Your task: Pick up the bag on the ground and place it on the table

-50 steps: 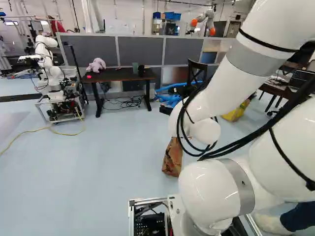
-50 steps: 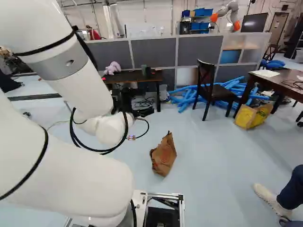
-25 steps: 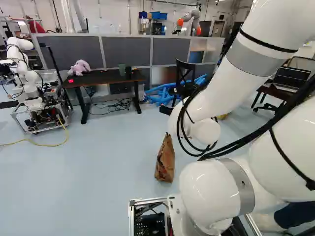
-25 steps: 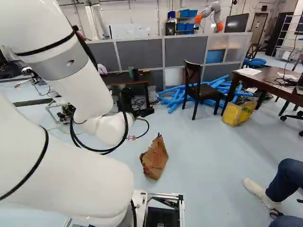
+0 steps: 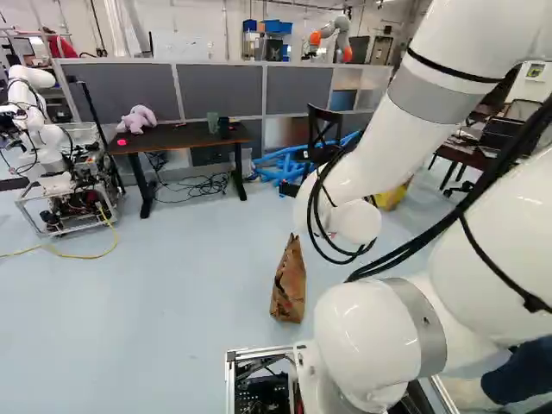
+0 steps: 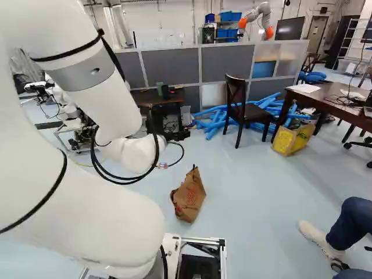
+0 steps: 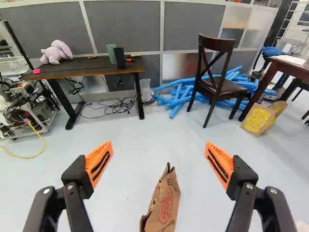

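Note:
A crumpled brown paper bag stands on the floor, ahead of the base in the left base view and right base view. Only a dark part of my gripper shows past the wrist there. In the wrist view the gripper is wide open, its orange pads far apart with nothing between them. The bag lies lower and nearer, between the lines of the two fingers, touching neither. A dark table stands farther off against the partition, bearing a plush toy and cups.
A dark chair and blue foam tubes are right of the table, with cables under it. Farther right are a yellow-brown bag and another table. Another robot stands at the left. A person's leg is at the right.
The base has turned right, so the scene slid left in both base views. My arm has since shifted slightly against its lowest joint. The bag keeps its place on the floor.

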